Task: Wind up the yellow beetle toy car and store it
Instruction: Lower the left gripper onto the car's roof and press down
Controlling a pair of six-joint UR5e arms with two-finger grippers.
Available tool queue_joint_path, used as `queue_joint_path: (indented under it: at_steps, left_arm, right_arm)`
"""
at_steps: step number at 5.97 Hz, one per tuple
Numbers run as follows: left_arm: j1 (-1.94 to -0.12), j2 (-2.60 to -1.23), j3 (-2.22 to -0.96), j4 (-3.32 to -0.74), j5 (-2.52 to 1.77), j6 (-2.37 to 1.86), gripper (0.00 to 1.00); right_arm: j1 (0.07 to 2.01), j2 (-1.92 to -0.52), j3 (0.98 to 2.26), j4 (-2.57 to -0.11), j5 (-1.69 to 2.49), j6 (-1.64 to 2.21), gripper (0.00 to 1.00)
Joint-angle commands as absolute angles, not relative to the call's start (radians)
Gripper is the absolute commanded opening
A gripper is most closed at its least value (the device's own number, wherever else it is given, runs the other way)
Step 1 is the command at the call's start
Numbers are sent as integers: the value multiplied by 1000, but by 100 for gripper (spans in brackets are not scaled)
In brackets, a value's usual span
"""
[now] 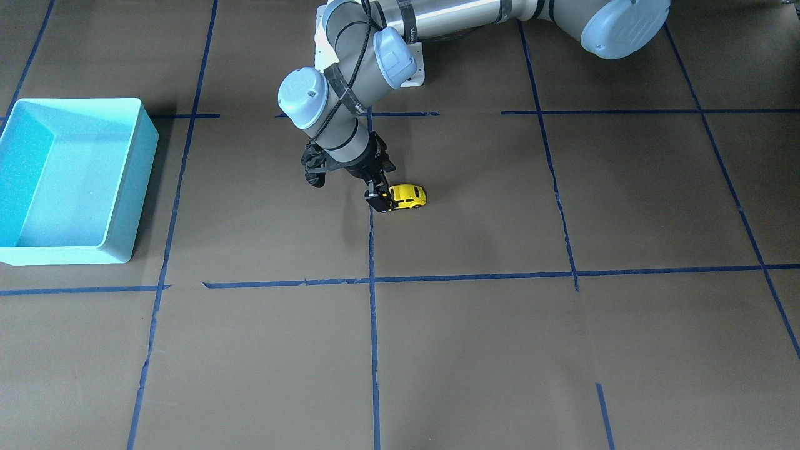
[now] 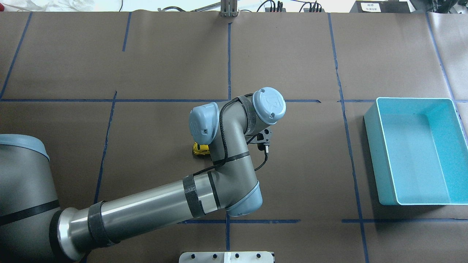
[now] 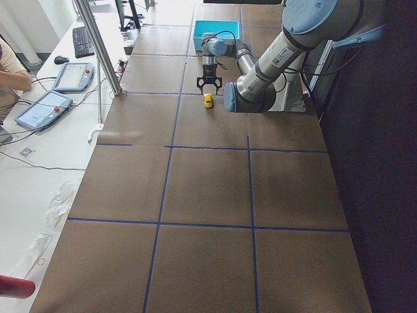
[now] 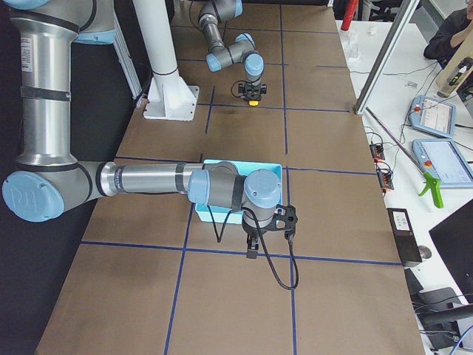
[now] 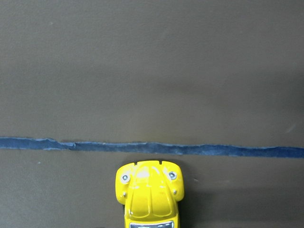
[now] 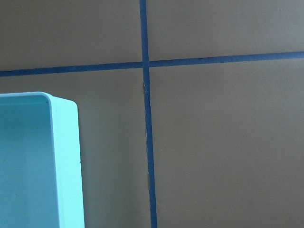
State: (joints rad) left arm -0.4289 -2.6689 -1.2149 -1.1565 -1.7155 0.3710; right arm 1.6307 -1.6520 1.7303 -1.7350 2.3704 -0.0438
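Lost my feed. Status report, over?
Left end effector down at yellow beetle toy car, grip unconfirmed. Right end effector beside turquoise bin, state unclear. Nothing seen between car and bin.

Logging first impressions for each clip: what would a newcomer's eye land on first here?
The bright yellow beetle toy car stands out near the middle of the brown table, with the left gripper down at one end of it. Next is the big turquoise bin, empty, off on the robot's right side.

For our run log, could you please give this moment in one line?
left end effector: open, at yellow beetle toy car | car: on table, unstored | right end effector: by turquoise bin, state unclear
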Motion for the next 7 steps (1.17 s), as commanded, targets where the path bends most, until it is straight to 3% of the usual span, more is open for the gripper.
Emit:
queue_joint_path:
  at_steps: [1, 5, 7]
  left_arm:
    - [-437, -2665, -1207, -1155, -1715, 370, 91]
    - [-442, -2666, -1175, -1189, -1720, 342, 85]
    - [-439, -2668, -1175, -1213, -1727, 341, 67]
  right_arm:
    - [1631, -1654, 1736, -1735, 2373, -49, 100]
    - [1631, -1654, 1732, -1735, 2373, -49, 100]
    - [1631, -1655, 1730, -1735, 2373, -48, 100]
